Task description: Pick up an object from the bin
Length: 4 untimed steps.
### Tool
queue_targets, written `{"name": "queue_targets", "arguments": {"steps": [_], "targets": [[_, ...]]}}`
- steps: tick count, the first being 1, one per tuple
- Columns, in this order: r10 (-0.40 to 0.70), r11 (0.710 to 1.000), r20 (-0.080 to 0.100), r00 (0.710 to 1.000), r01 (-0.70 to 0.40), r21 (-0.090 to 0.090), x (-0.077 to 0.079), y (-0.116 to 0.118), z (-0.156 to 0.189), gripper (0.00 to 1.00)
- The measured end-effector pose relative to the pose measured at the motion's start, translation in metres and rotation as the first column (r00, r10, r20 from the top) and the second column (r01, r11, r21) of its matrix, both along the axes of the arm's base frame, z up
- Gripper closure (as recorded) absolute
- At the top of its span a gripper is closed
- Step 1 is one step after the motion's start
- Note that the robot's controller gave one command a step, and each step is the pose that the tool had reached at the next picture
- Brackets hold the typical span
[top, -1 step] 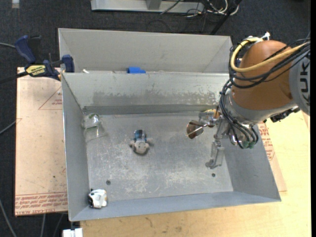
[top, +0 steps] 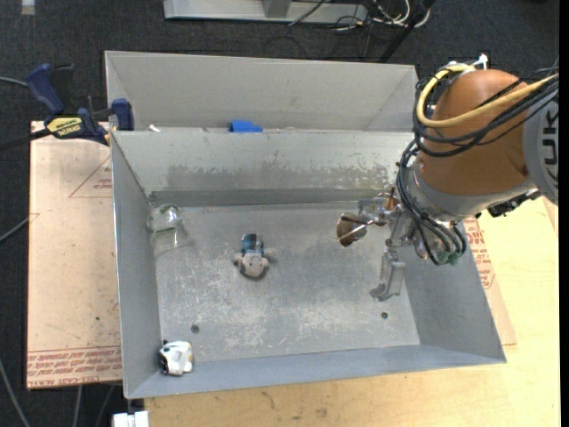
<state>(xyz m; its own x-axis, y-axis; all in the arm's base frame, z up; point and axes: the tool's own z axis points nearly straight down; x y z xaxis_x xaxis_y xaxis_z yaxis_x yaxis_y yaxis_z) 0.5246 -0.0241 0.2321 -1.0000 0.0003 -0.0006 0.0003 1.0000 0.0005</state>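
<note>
Grey bin [top: 293,314], arm [top: 471,136] in from right — claw [top: 388,281] low near floor.

The grey bin [top: 293,323] has a clear cup [top: 165,224] at 10 o'clock, a small blue and tan toy [top: 252,258] near the middle, and a white thing [top: 176,357] at 7 o'clock.

Arm [top: 476,136]: enters from the right, orange-covered wrist wrapped in cables.
Gripper [top: 388,281]: hangs low, pointing downward.
</note>
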Motion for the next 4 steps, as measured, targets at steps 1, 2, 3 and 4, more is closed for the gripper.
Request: {"name": "queue_targets", "arguments": {"steps": [1,2,3,4], "targets": [[-0.003,1.000,0.008,1.000,0.003,0.000,0.040,0.000,-0.062,0.00],[-0.066,0.998,0.000,0.998,0.066,0.000,0.067,-0.032,-0.073,0.00],[0.058,0.998,0.007,0.998,-0.058,-0.001,0.117,-0.025,-0.118,0.00],[-0.098,0.995,-0.004,0.995,0.098,0.001,0.083,0.004,-0.164,0.00]]}}
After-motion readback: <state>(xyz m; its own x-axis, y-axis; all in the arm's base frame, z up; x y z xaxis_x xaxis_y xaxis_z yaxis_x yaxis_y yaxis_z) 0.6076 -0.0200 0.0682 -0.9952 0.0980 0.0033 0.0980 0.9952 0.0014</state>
